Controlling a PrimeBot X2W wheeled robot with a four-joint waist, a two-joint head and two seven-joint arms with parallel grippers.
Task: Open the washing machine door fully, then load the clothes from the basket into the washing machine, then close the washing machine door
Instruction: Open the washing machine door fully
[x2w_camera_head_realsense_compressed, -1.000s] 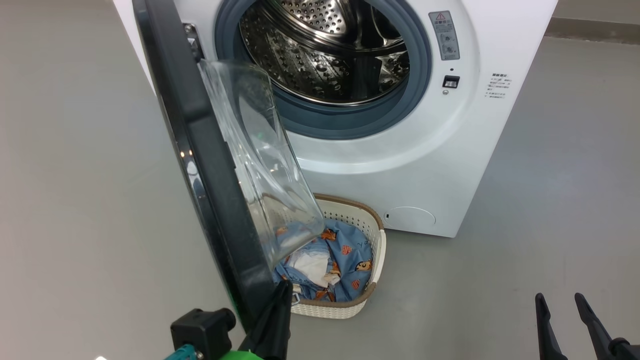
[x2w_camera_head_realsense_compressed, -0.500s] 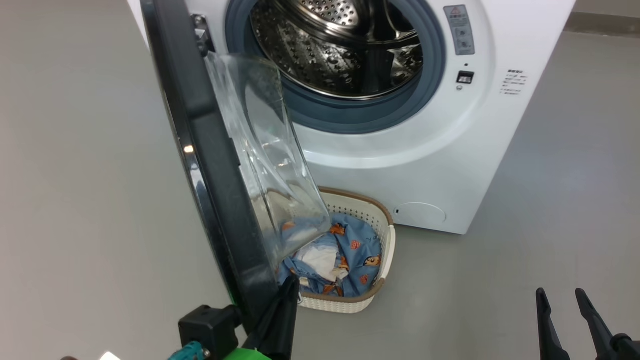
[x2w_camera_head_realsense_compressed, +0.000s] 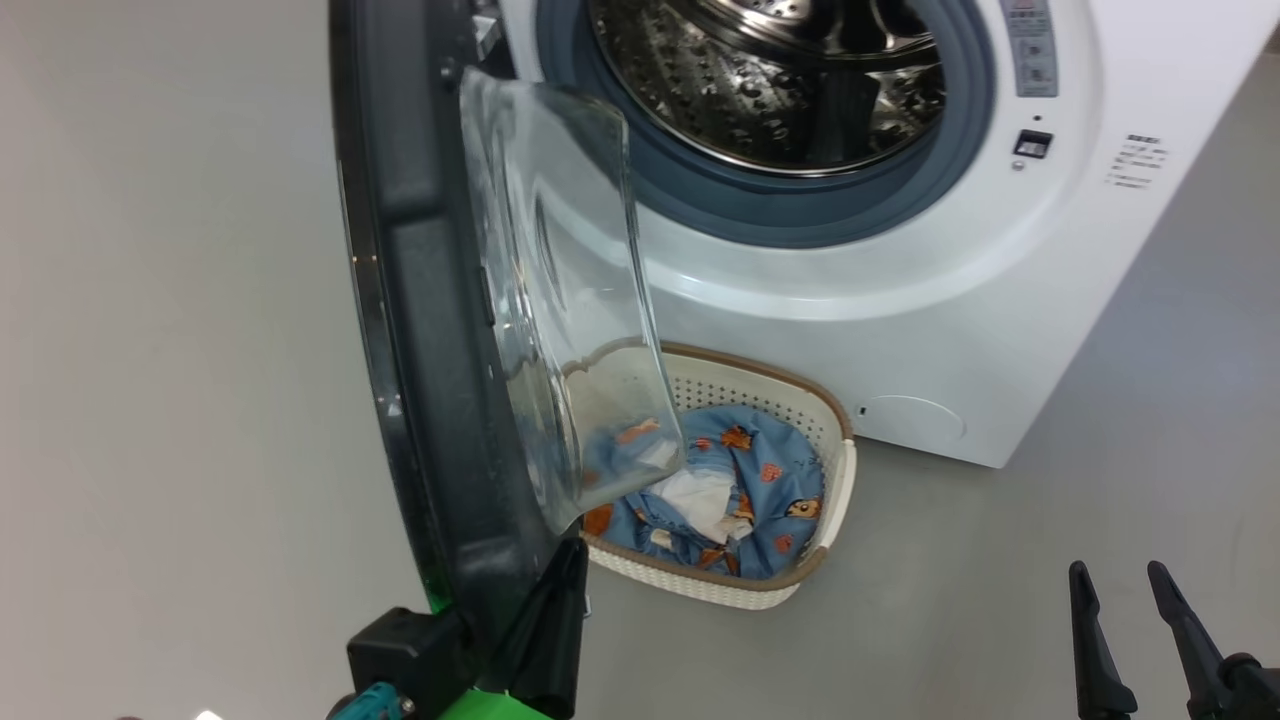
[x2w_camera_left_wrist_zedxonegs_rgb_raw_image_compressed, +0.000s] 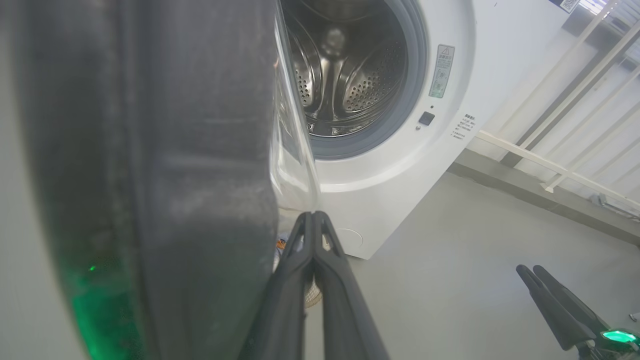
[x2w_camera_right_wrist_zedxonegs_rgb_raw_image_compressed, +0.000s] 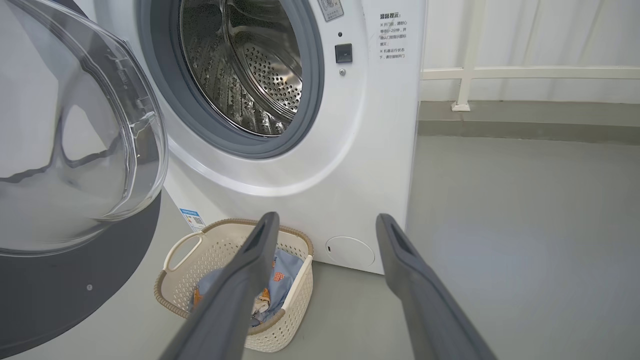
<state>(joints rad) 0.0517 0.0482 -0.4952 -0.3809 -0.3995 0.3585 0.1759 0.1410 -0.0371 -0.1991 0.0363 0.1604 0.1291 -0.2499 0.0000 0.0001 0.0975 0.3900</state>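
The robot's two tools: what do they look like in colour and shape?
The left tool has two long, dark grey, matte fingers tapering to narrow tips, with a black block and bright green casing at its base. The right tool has the same fingers, each with a shallow slot near the tip, and a green light at its base.

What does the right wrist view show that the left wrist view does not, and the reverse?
Particular to the right wrist view: the white handle of the basket and the blue sticker on the washing machine. Particular to the left wrist view: the shut left end effector beside the dark edge of the door, and a green glow there. Both share the steel drum, the grey seal, the round flap, the floor and the open right end effector.
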